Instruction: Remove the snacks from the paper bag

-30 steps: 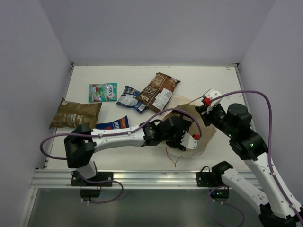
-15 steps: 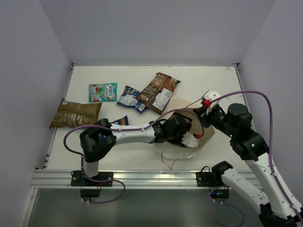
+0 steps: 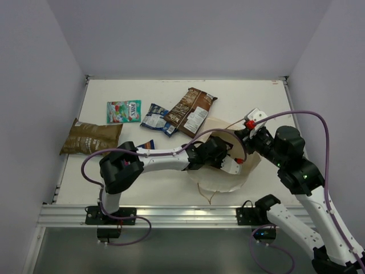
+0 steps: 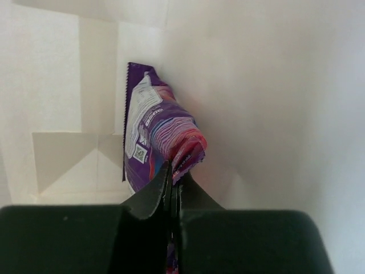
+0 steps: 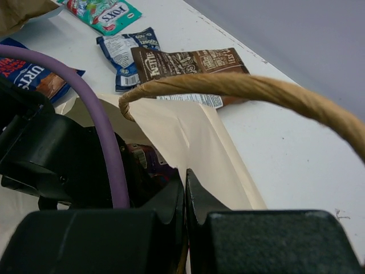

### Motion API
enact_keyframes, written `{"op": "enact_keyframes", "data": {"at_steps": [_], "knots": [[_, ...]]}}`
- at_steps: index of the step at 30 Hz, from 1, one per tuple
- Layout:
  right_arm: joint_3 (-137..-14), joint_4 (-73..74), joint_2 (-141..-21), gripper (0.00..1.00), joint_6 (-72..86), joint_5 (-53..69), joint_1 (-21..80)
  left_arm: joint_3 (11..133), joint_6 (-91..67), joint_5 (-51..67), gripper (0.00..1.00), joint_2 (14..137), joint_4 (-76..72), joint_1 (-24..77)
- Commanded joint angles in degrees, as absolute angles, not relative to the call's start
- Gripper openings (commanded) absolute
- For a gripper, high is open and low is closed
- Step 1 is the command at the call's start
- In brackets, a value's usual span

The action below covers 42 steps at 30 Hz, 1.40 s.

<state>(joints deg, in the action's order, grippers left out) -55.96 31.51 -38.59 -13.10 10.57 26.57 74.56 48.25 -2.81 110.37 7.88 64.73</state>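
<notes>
left claw (image 4: 173, 171): clamped on purple packet (image 4: 153, 128) at its near end | packet: inside paper bag (image 4: 256, 85), long axis straight ahead toward bag's bottom | right claw (image 5: 183, 174): pinching bag's rim | exit: likely straight back through bag's mouth

We read "FOX'S" on the green-red packet (image 5: 105, 12), "KETTLE" on the dark brown packet (image 5: 188, 61), "URT" on the blue-red packet (image 5: 28, 71); the purple packet (image 4: 157, 128) carries a QR code (image 4: 140, 153).

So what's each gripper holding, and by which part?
Left gripper: the purple packet, by its near end, inside the paper bag. Right gripper: the bag's rim.
</notes>
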Motion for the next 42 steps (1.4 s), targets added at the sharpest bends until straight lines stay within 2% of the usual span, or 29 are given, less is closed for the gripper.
{"op": "enact_keyframes", "data": {"at_steps": [1,10,17,19,25,29,32,35,42], "knots": [[-56.16,27.6,-37.88,0.0,-12.22,8.45,26.54,77.08,44.14,-2.99,0.0,104.78,7.03,64.25],[-55.2,26.28,-38.41,0.0,-11.08,0.09,26.54,74.18,35.35,-0.18,0.0,82.13,11.24,67.15],[-55.55,26.19,-39.99,0.0,-10.2,-2.63,26.54,73.74,24.71,6.33,0.0,67.09,12.13,67.5],[-55.37,26.19,-40.08,0.0,-10.02,-3.69,26.46,72.78,21.64,4.41,0.0,62.43,12.74,67.5],[-55.28,26.19,-40.34,0.0,-9.85,-9.75,26.54,70.93,15.22,-17.2,0.0,53.81,19.84,67.5],[-55.46,26.19,-40.52,0.0,-9.58,-11.6,26.46,70.84,11.78,-29.49,0.0,50.72,24.6,67.5],[-55.63,26.1,-40.69,0.0,-8.97,-13.18,26.46,69.35,10.02,-32.86,0.0,50.71,27.06,67.41],[-55.72,26.19,-40.87,0.0,-8.09,-14.5,26.37,66.28,8.7,-33.83,0.0,53.96,28.65,67.24],[-56.34,26.89,-39.29,0.0,-6.86,-15.64,25.93,54.85,8.35,-29.97,0.0,60.19,14.95,61.71]]}}
